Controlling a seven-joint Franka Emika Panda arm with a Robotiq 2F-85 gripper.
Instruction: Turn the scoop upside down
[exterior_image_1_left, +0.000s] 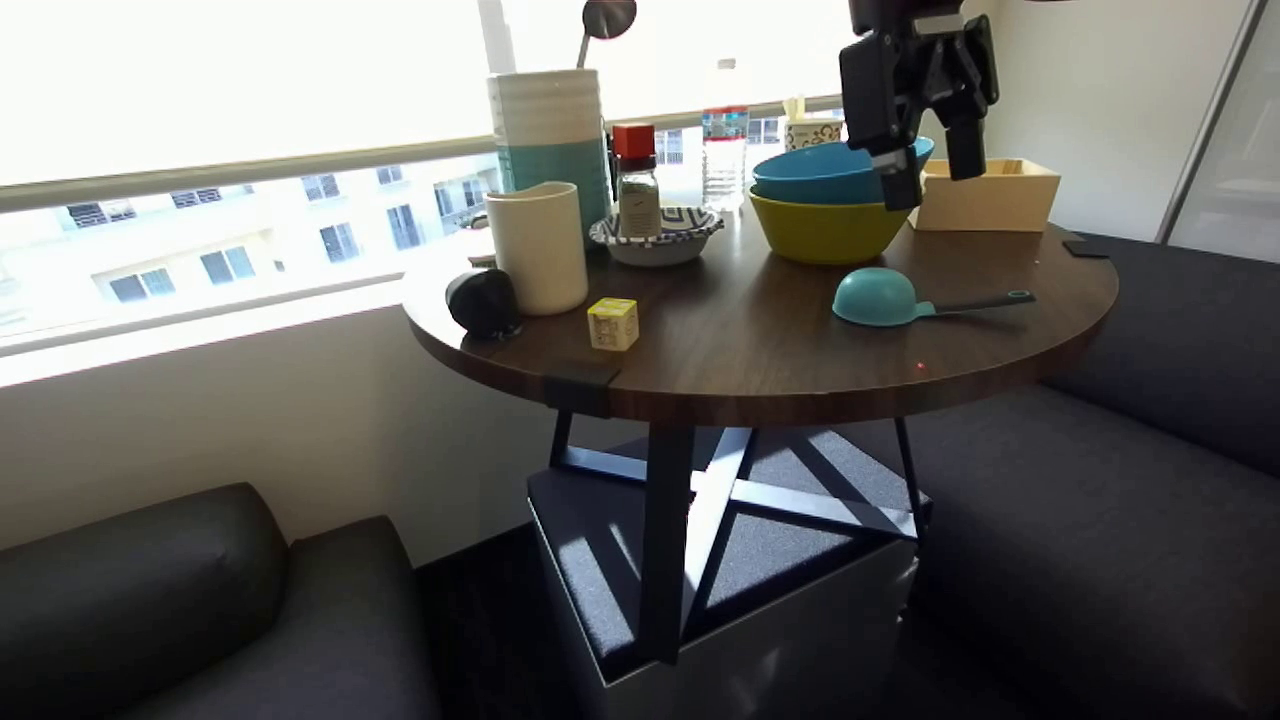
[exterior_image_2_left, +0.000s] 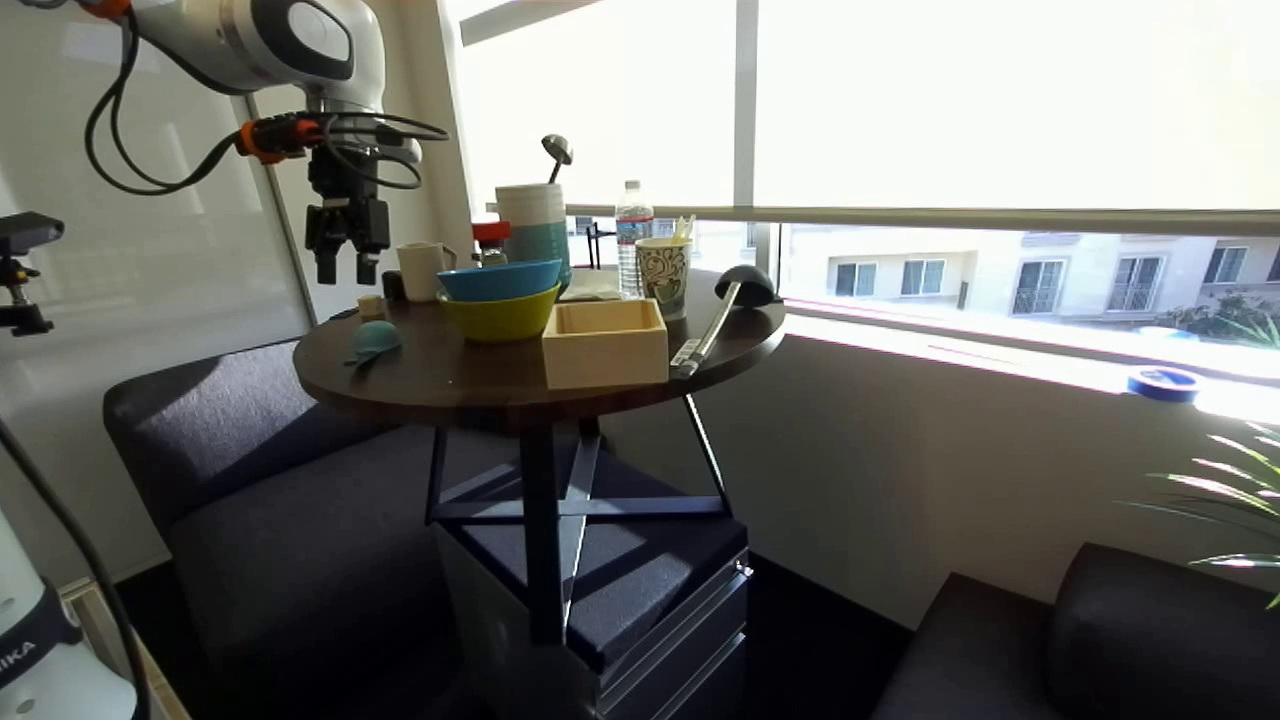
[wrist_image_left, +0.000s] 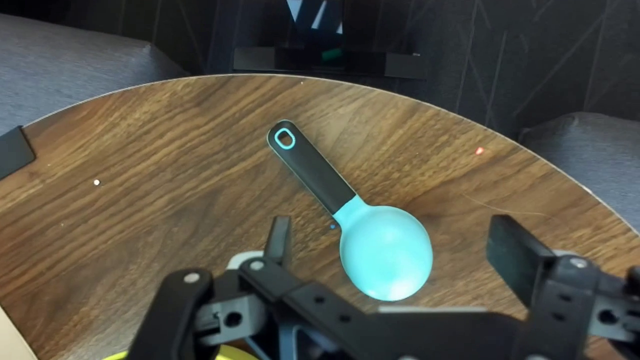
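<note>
We observe the gripper, jaws parted, suspended above the scoop, which rests dome-up on the table.

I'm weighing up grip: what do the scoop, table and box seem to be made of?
Scoop: probably smooth plastic, from its soft highlight; the matte black handle may be rubbery. Table: dark wood or a laminate, satin-looking, with visible grain. Box: likely bare wood, from its pale, matte walls.

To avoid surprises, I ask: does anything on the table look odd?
The scoop lies upside down, hollow side to the table, which seems unusual; a white speck and a blue speck also look stray there.
</note>
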